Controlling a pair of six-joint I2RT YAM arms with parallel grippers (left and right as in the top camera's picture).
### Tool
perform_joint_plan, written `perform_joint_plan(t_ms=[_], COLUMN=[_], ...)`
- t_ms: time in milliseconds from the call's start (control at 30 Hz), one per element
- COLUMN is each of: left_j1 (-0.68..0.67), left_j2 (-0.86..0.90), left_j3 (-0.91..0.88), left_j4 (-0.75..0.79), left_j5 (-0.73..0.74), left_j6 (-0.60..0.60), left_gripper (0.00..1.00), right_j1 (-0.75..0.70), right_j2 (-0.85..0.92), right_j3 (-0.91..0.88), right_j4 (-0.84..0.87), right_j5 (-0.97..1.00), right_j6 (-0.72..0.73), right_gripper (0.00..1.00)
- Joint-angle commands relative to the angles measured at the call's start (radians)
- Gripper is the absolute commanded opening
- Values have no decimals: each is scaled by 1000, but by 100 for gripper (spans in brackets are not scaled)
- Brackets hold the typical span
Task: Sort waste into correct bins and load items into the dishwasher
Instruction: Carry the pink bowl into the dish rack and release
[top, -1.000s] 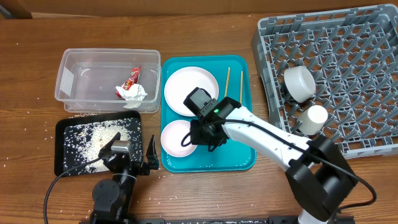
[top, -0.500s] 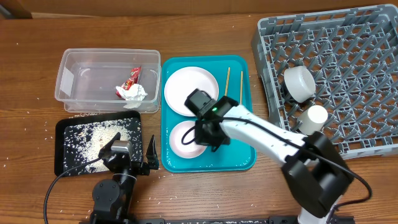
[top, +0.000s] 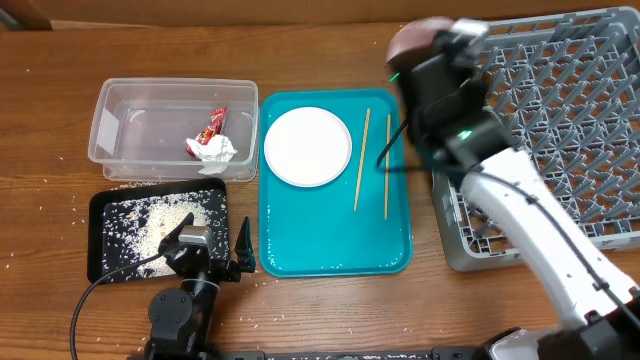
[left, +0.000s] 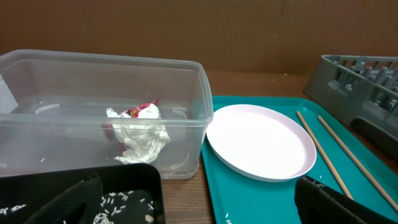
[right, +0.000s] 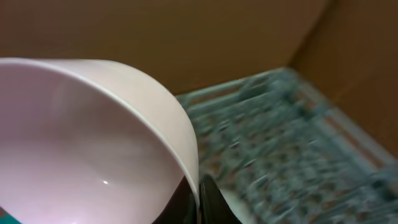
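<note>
Bowl (right: 93, 155) hangs high over the rack's (top: 560, 100) left corner, its rim pinched by the right gripper (right: 198, 202). Left gripper (top: 208, 242) sits spread wide and empty by the black tray (top: 95, 240).

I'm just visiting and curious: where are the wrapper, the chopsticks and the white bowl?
wrapper (top: 213, 148): overhead view, its white crumpled part.
chopsticks (top: 361, 160): overhead view, middle of the stick nearer the plate.
white bowl (right: 81, 149): right wrist view, its inner wall.
</note>
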Motion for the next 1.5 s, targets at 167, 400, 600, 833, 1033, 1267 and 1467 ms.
perform_joint_plan(t_ms=[167,400,600,833,1033,1267,1467], left_j1=[10,10,10,10,10,10,10], left_j2=[-11,-11,-11,-11,-11,-11,-11], left_j3=[-4,-4,-4,-4,-4,-4,-4], left_j4=[0,0,0,0,0,0,0], left_j5=[7,7,7,7,7,7,7], left_j6=[0,0,0,1,0,1,0], left_gripper=[100,100,100,100,100,100,100], right_j1=[-190,-274,-302,-302,-256,-201,-184], right_j2=[75,237,332,401,410,413,426], right_j3=[7,7,7,7,7,7,0], right_j4=[233,318,389,416,416,409,368], right_j5=[77,77,76,73,110,110,111], right_j6=[-374,-515,-517,-518,-518,-518,-510], right_gripper=[4,4,4,4,4,4,4])
